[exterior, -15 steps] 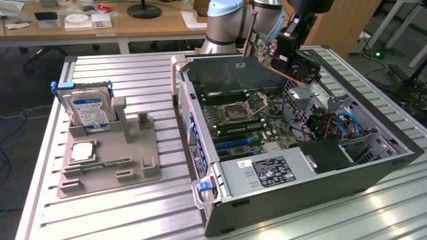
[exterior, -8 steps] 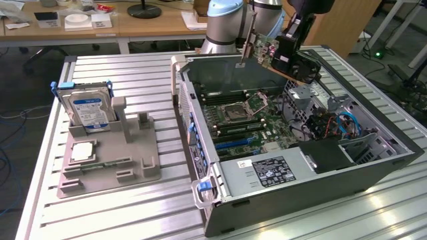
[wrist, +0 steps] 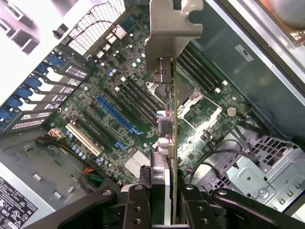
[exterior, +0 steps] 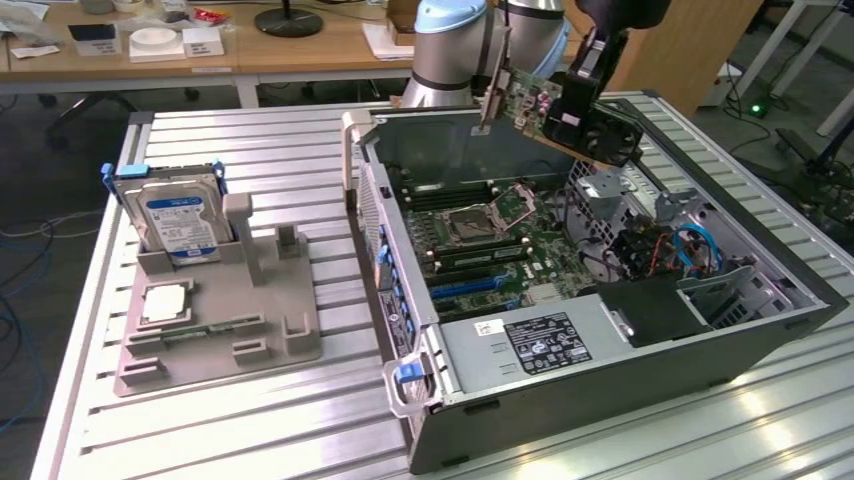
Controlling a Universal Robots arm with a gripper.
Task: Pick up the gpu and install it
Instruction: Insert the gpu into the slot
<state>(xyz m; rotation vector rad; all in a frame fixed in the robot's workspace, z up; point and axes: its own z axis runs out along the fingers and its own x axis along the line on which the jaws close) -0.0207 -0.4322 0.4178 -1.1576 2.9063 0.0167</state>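
- The pick-up is done: the gripper [exterior: 583,88] is closed on the gpu [exterior: 558,112] and holds it in the air, clear of the table [exterior: 254,420].
- In the wrist view the two black fingers [wrist: 136,206] press on either face of the card [wrist: 170,143], which is seen edge-on between them, with its silver end bracket [wrist: 171,28] at the end away from the gripper.
- In the exterior view the gpu hangs tilted above the far end of the open computer case [exterior: 587,420], its bracket [exterior: 489,92] towards the exterior view's left and its black cooler block [exterior: 597,128] towards the exterior view's right.
- The card touches nothing below it; the motherboard [exterior: 514,250] lies well beneath it inside the case.
- The install is not yet done: the expansion slots, among them the long blue slot [wrist: 119,116], lie bare, and the card's edge sits in none of them.
- By this judgement the task is about halfway: the card is grasped, lifted and brought over the case, while lining it up and seating it are left.
- Off to the exterior view's left, the grey fixture [exterior: 220,320] on the table holds the hard drive [exterior: 174,222] upright, untouched by the arm.
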